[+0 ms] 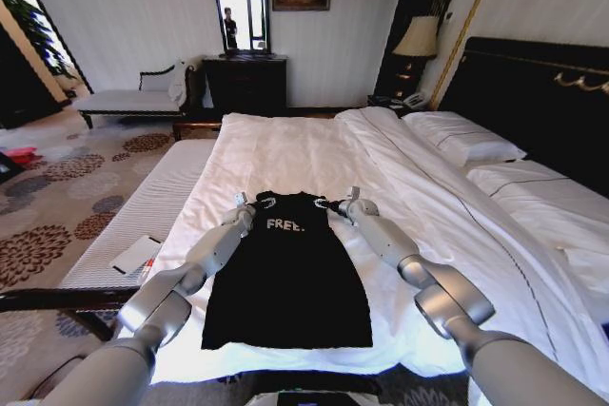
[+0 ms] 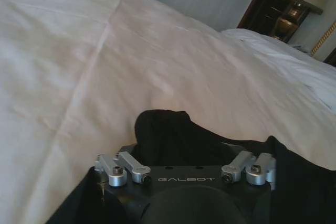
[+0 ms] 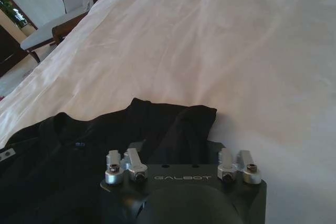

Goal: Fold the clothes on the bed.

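The clothes (image 1: 285,278), a black T-shirt with white "FREE." lettering, lie lengthwise as a narrow strip on the white duvet of the bed (image 1: 314,154), collar end away from me. My left gripper (image 1: 259,203) is at the shirt's far left shoulder corner and my right gripper (image 1: 335,204) at the far right one. In the left wrist view a hump of black fabric (image 2: 163,129) rises over the gripper's front. The right wrist view shows the same, with bunched fabric (image 3: 173,124) at the gripper (image 3: 178,142).
White pillows (image 1: 466,145) and the dark headboard (image 1: 533,92) are to the right. A cushioned bench (image 1: 133,221) with a small booklet runs along the bed's left side. A chaise (image 1: 128,100), a dark dresser (image 1: 245,83) and a bedside lamp (image 1: 417,40) stand at the back.
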Controlling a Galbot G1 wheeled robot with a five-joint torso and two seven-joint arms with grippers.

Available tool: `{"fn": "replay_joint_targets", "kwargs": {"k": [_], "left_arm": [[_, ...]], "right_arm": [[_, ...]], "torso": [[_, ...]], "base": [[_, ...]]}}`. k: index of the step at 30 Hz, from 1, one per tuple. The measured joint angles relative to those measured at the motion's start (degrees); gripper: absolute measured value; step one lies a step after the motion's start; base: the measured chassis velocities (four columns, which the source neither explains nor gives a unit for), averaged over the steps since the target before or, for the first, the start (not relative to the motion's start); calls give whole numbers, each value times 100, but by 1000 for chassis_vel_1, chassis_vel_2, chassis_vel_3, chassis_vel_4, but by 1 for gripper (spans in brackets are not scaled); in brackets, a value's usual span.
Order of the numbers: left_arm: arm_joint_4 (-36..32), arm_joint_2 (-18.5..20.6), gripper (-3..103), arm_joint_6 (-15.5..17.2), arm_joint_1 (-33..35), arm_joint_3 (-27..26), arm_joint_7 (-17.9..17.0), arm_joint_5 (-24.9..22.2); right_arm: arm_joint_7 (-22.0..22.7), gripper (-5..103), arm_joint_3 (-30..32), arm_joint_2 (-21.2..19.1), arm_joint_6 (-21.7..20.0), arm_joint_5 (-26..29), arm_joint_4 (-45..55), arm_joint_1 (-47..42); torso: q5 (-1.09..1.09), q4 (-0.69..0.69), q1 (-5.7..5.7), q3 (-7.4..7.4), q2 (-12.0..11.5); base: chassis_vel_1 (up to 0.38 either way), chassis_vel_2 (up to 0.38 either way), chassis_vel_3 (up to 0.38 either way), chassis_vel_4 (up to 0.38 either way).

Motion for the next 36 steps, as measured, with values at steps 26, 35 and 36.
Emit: {"fn": "replay_joint_targets", "kwargs": {"k": [26, 35, 36], "left_arm": [[-30, 42, 1, -55, 52, -119, -99, 43], [-3, 157, 1, -126, -60, -135, -35, 56], [47, 161, 1, -149, -111, -122, 1, 58]], "right_arm": [[-2, 1, -121, -79, 125, -28, 178, -89], [65, 1, -177, -169, 260, 21, 305, -38], [50, 1, -196, -178, 396, 17, 294, -17]], "torso": [[0, 0, 0, 0, 0], [0, 0, 0, 0, 0], [-1, 0, 0, 0, 0]], "base": [[0, 0, 0, 0], [0, 0, 0, 0], [0, 0, 0, 0]]}}
